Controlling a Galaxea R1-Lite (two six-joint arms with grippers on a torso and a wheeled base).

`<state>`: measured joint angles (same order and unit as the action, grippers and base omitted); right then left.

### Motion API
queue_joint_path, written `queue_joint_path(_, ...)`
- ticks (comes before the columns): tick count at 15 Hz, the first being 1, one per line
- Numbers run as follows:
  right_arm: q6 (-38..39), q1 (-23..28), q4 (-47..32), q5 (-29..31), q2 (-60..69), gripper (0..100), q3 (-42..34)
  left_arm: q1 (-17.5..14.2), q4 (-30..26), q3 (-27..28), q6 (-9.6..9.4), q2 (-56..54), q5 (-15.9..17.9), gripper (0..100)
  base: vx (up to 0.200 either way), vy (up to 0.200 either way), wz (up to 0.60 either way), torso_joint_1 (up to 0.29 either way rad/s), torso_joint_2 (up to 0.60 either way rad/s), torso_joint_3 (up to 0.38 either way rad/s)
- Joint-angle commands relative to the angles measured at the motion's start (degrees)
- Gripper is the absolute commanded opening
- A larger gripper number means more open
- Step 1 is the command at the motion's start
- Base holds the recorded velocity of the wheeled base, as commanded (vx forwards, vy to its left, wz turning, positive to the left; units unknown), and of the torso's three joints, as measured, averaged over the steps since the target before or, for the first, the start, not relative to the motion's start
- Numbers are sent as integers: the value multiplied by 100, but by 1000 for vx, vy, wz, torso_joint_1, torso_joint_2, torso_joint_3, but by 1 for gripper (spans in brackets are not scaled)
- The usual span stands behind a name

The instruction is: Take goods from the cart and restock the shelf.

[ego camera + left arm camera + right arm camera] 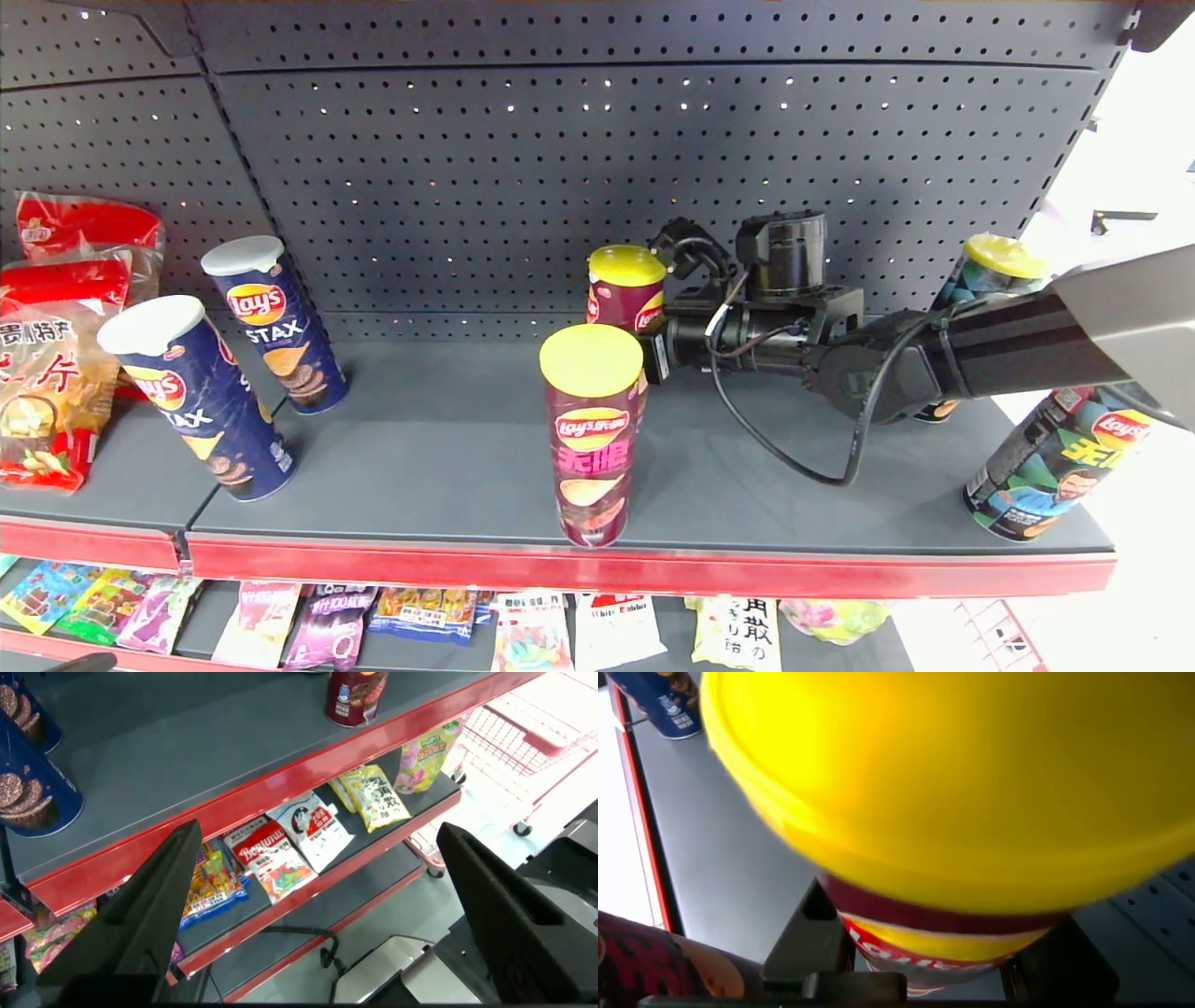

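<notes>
Our right gripper [646, 336] sits just right of centre in the head view, its arm running in level from the right edge. The jaws are opening around the rear maroon can [624, 285]. In the right wrist view the dark fingers [805, 943] are at both sides of the can's body, under its yellow lid [952, 793].

The can lies straight ahead of the gripper, toward the left of the frame. Its long axis runs up and down, about square to the line of the arm, with the lid pointing to the top of the picture. We cannot tell whether its base touches the shelf [448, 439], because the front maroon can [592, 439] stands directly before it and hides its foot. That front can is also upright, lid up, close to the shelf's red front edge.

We judge that the release turns on the rear can staying vertical, just behind its twin and short of the perforated back panel [523, 187].

Our left gripper [318, 924] is spread wide and holds nothing. It hangs below the shelf's edge, well apart from both cans, so the right arm is the nearer one.
</notes>
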<state>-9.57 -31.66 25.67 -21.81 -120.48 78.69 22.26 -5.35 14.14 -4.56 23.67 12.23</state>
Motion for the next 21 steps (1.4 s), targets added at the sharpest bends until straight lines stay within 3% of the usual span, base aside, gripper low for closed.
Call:
queue_joint_path(1,-1,-33,-1,1,-11,0,-47,-2,-1,-8,-1,14,-1,100,0,0,0,0,0,0)
queue_joint_path(2,-1,-60,-1,36,-11,100,-56,-2,-1,-8,-1,14,-1,100,0,0,0,0,0,0)
queue_joint_path(7,25,-42,69,168,200,100,-240,-2,-1,-52,-1,14,8,100,0,0,0,0,0,0)
queue_joint_path(17,175,309,69,880,1809,100,-2156,-2,34,27,-1,471,52,100,0,0,0,0,0,0)
queue_joint_path(21,227,389,69,1346,2899,100,-3290,-2,34,607,16,1245,-10,100,0,0,0,0,0,0)
